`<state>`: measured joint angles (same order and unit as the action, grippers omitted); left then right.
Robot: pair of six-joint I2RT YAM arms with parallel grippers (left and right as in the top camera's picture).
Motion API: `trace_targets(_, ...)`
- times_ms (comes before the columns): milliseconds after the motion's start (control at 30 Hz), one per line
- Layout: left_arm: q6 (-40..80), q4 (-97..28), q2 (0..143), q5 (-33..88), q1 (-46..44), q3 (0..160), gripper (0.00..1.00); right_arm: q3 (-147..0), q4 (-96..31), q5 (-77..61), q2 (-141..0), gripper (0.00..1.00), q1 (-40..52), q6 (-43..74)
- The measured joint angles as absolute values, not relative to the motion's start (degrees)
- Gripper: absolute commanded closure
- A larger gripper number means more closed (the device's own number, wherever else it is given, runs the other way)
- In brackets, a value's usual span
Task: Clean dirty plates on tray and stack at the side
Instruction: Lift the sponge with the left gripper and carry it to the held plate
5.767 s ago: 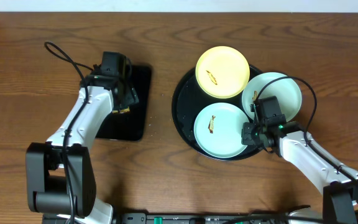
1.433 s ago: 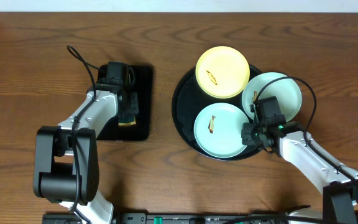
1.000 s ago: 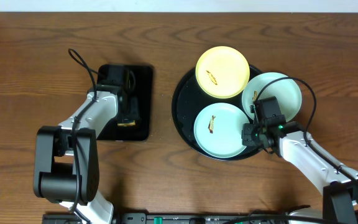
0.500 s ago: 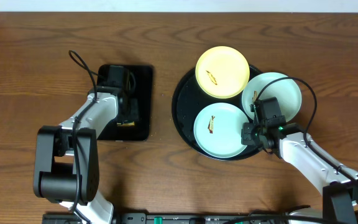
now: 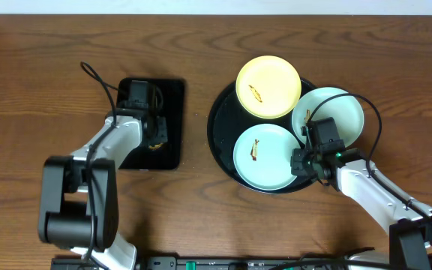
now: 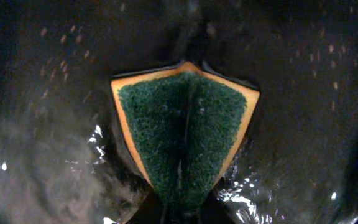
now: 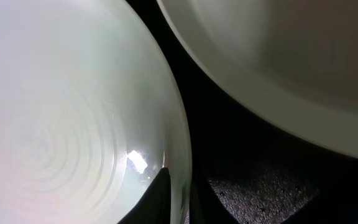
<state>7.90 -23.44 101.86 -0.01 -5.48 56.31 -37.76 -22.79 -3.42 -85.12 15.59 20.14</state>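
Observation:
The round black tray (image 5: 220,120) holds three plates: a pale yellow one (image 5: 268,86) at the back, a mint one (image 5: 265,156) in front and a mint-white one (image 5: 328,114) at the right. The yellow and front plates show a brown smear at the centre. My right gripper (image 5: 302,161) is shut on the right rim of the front mint plate (image 7: 73,124); one finger (image 7: 159,198) lies inside the rim and the other outside. My left gripper (image 5: 154,139) is shut on a green-and-yellow sponge (image 6: 185,137), which is folded into a wedge.
A smaller rectangular black tray (image 5: 172,97), wet and glossy (image 6: 55,93), lies under the sponge on the left. Brown wooden table (image 5: 193,202) stretches between the two trays. The right-hand plate (image 7: 278,74) sits close beside the gripped rim.
My left gripper has shut on the sponge and squeezed it into a fold, shifting slightly toward the front of the small tray. The right arm and the plates have not moved.

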Motion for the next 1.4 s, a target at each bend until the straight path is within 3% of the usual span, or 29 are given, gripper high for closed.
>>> trace_targets(67,7.90,-24.93,99.00,0.01,-5.48,56.31,0.93,-37.76,-22.83,-3.64,-85.12,0.90,15.59,20.12)
trace_targets(200,9.08,-25.08,87.33,-0.01,-5.48,56.31,0.93,-37.74,-22.85,-3.68,-85.12,0.71,15.59,19.94)
trace_targets(400,10.35,-27.24,74.76,-0.01,-5.48,56.34,0.93,-37.74,-22.74,-3.62,-85.12,0.70,15.59,19.90)
trace_targets(500,10.50,-30.00,74.83,0.01,-5.48,56.36,0.93,-37.74,-22.70,-3.60,-85.12,0.71,15.59,19.92)
trace_targets(700,10.24,-39.86,80.18,0.01,-5.48,63.75,0.92,-37.74,-22.61,-3.55,-85.12,0.62,15.59,19.92)
trace_targets(733,9.98,-42.15,82.08,0.05,-5.48,67.07,0.92,-37.74,-22.59,-3.53,-85.12,0.66,15.59,19.90)
trace_targets(767,9.61,-43.62,83.33,0.08,-5.48,69.10,0.93,-37.71,-22.46,-3.51,-85.12,0.99,15.59,19.86)
trace_targets(967,7.44,-53.67,93.41,2.59,-5.48,82.54,0.93,-37.69,-21.87,-3.16,-85.12,0.99,15.59,19.75)
trace_targets(1267,2.42,-52.27,99.13,11.07,-5.82,82.65,0.93,-37.69,-21.78,-3.11,-85.12,0.99,15.59,19.75)
trace_targets(1400,0.12,-49.15,99.13,15.51,-10.04,82.65,0.93,-37.69,-21.76,-3.11,-85.12,0.99,15.59,19.75)
